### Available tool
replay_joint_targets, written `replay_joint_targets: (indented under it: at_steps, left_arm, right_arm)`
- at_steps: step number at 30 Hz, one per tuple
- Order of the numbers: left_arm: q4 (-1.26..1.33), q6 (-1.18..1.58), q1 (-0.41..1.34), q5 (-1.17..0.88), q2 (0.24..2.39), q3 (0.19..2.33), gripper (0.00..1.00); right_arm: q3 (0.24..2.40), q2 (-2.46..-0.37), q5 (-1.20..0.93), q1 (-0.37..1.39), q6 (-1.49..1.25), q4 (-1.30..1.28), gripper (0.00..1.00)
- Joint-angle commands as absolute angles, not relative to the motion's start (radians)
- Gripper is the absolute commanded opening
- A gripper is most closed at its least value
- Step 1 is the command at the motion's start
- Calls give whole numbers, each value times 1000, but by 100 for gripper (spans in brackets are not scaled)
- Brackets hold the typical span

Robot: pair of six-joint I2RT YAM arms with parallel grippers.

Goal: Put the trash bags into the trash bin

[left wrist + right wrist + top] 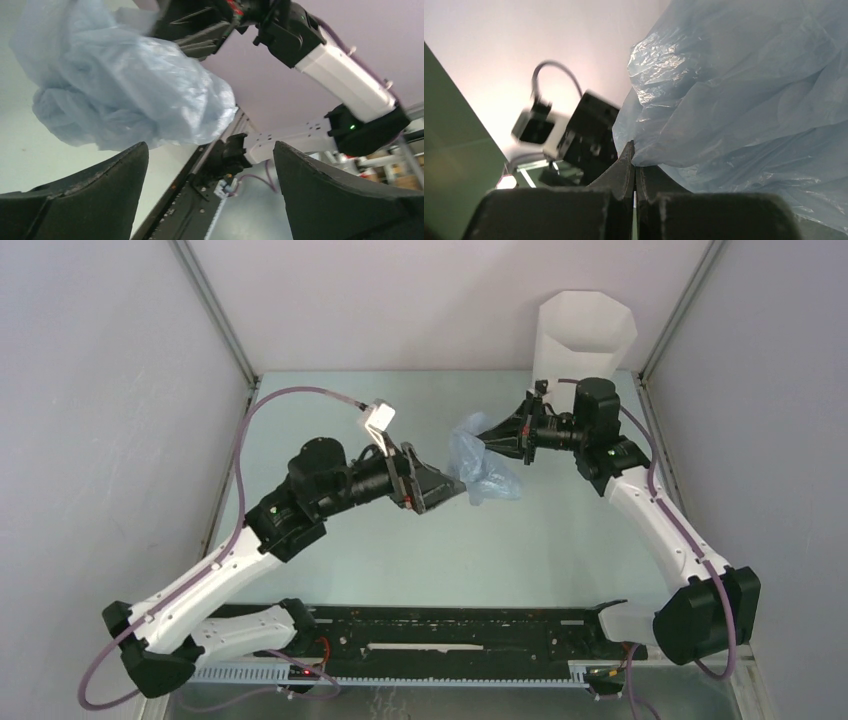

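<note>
Top external view: the right gripper (489, 442), fingers clamped on the thin, wrinkled pale-blue plastic film bag (487, 475), holds it short of the tall white faceted plastic bin (585, 335), while the left gripper (455, 492) hovers alongside, fingers apart, seemingly to gather slack.

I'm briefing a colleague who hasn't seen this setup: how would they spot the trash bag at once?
Start at the tall white trash bin, far right on the table. Nearer, to its left, the right gripper is shut on a crumpled trash bag. It alone is pale blue and translucent.
</note>
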State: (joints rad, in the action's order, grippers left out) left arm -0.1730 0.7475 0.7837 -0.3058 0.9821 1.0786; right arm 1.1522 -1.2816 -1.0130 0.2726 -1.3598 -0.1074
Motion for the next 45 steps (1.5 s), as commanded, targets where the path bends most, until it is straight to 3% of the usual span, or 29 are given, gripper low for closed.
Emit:
replay_joint_targets:
  at_steps: [1,11,17,21,29,35,39,45]
  left_arm:
    - [-300,434,906,-81,1002,1184,100]
    - [-345,260,930,-216,1176,1291,100]
    - [-420,233,930,-102,1281,1416,99]
    - [-451,226,930,-12,1295,1457,80]
    - [-481,169,930,-40,1122,1263,98]
    - [-352,118,930,-29,949,1056,100]
    - [-175,22,930,-3,928,992,94]
    - [-95,-81,930,-24,1069,1089,82]
  right_arm:
    - [1158,-1244,-908,274,-1430,-185,0]
    - [1158,-1208,-930,262,-1498,-158,0]
    - [1159,-1192,-927,261,-1517,-140,0]
    - [1159,-1174,-926,258,-1498,-165,0]
    - [1158,-1150,-941,218,-1539,-145,0]
    - [1158,-1160,-969,198,-1583,-96,0]
    - [1158,-1154,-971,200,-1594,-89,0]
    - [1158,-1146,-965,202,-1607,-80,0]
